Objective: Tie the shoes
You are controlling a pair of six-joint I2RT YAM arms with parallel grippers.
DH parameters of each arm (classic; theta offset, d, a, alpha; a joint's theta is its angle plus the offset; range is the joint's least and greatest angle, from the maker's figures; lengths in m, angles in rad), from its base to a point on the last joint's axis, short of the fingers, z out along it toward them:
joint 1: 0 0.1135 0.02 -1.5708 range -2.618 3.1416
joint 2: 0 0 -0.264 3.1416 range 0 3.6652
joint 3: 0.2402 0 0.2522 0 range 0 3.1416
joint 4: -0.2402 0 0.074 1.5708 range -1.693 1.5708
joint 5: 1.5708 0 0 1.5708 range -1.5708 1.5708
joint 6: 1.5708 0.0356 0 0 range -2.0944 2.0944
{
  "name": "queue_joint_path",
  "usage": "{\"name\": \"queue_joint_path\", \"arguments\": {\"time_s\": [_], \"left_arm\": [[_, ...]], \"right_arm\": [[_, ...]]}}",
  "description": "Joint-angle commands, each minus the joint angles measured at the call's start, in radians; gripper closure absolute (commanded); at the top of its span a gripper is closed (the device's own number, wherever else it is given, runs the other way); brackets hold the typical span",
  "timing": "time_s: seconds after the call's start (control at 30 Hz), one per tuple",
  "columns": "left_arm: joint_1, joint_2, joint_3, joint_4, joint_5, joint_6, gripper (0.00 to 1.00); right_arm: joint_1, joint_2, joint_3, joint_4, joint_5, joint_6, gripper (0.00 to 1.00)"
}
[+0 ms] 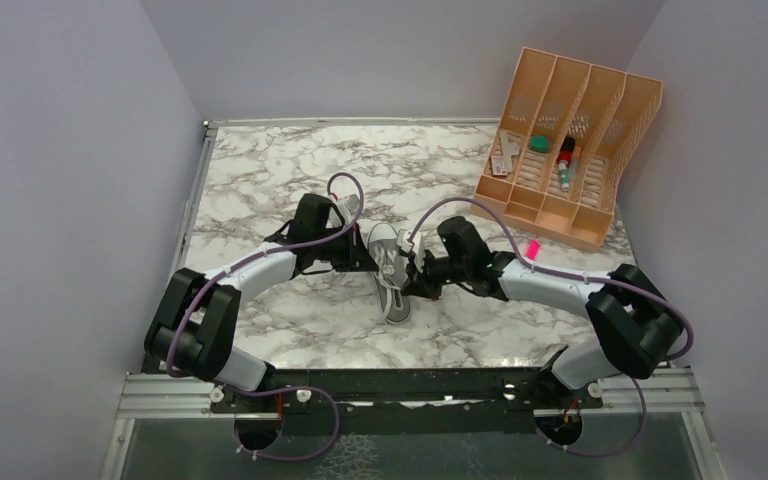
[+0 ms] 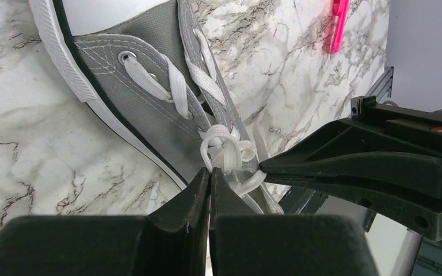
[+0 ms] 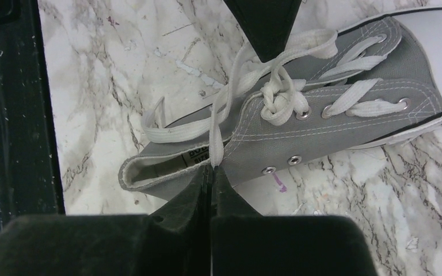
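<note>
Grey canvas sneaker [image 1: 390, 272] lies mid-table on a marble-patterned table [image 1: 260, 170], between the left gripper [image 1: 368, 258] and right gripper [image 1: 412, 272]. A peach file organiser [image 1: 560, 150] stands far right. Left wrist view: the left gripper [image 2: 210, 172] is pinched closed on a white lace [image 2: 225, 154] at the knot. Right wrist view: the right gripper [image 3: 212, 168] is clamped on a white lace [image 3: 213, 135] strand near the heel opening.
</note>
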Motion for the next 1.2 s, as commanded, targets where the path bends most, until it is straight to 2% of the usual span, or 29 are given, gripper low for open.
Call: {"name": "queue_joint_path", "arguments": {"time_s": [0.0, 0.17, 0.27, 0.37, 0.6, 0.8, 0.93, 1.03, 1.17], "left_arm": [[-0.003, -0.036, 0.015, -0.014, -0.003, 0.017, 0.96], [-0.004, -0.095, -0.033, -0.024, -0.027, 0.009, 0.96], [-0.005, -0.136, -0.077, 0.001, -0.030, -0.007, 0.96], [-0.004, -0.169, -0.116, 0.026, -0.036, -0.031, 0.95], [-0.013, -0.158, -0.146, 0.023, -0.017, -0.079, 0.94], [-0.016, -0.214, -0.174, -0.080, -0.079, -0.079, 0.92], [-0.017, -0.247, -0.198, -0.109, -0.098, -0.079, 0.85], [-0.017, -0.248, -0.190, -0.136, -0.112, -0.077, 0.75], [-0.017, -0.269, -0.147, -0.230, -0.168, -0.032, 0.66]], "right_arm": [[-0.001, -0.038, -0.007, 0.052, 0.039, 0.071, 1.00], [-0.001, -0.087, 0.022, -0.004, 0.108, 0.323, 0.99], [-0.001, -0.099, -0.018, 0.046, 0.132, 0.512, 1.00], [-0.001, -0.082, -0.030, 0.081, 0.187, 0.611, 0.99], [-0.001, -0.008, 0.009, 0.121, 0.173, 0.664, 0.99], [-0.001, -0.001, -0.002, 0.126, 0.200, 0.697, 1.00], [-0.001, 0.001, 0.014, 0.115, 0.176, 0.690, 0.99], [-0.001, 0.000, 0.026, 0.098, 0.170, 0.666, 0.99], [-0.001, 0.009, 0.046, 0.062, 0.164, 0.633, 0.99]]}}
